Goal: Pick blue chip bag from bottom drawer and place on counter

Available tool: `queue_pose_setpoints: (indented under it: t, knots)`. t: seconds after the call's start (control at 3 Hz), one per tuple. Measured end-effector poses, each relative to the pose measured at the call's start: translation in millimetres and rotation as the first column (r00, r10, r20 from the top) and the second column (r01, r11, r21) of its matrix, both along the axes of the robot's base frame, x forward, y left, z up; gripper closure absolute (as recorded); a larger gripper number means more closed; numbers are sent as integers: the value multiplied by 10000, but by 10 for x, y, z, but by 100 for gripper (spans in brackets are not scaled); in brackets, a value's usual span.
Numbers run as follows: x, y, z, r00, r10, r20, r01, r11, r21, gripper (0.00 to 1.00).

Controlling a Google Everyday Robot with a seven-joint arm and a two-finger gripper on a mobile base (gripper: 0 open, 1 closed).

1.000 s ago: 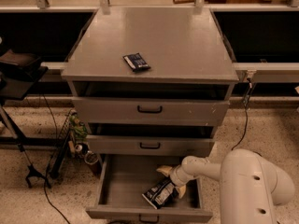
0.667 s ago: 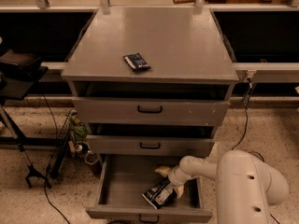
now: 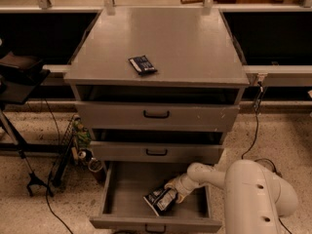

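Observation:
The bottom drawer (image 3: 122, 199) stands pulled open below two shallower drawers. The blue chip bag (image 3: 160, 199), crumpled, dark blue with white patches, lies inside it toward the right. My gripper (image 3: 176, 188) reaches down into the drawer from the right on the white arm (image 3: 253, 194) and sits at the bag's upper right edge, touching or gripping it. The counter (image 3: 161, 43) is the grey top of the cabinet.
A small flat dark-blue packet (image 3: 142, 64) lies on the counter near its front edge. A black stand and cables (image 3: 29, 145) are on the floor to the left. A cable (image 3: 256, 126) hangs at the cabinet's right. The speckled floor surrounds the cabinet.
The arm has shifted slightly left and lower into the drawer; the gripper now sits closer on the bag. The bag has moved slightly left.

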State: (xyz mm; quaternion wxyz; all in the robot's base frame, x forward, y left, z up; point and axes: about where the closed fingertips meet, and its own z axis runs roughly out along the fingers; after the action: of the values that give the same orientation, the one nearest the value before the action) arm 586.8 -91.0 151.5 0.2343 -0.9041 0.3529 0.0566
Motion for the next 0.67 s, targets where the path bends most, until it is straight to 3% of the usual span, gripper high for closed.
queue_pose_setpoints:
  t: [0.67]
  knots:
    - [-54,-55,-11,9999,-130,59,129,9996,248,89]
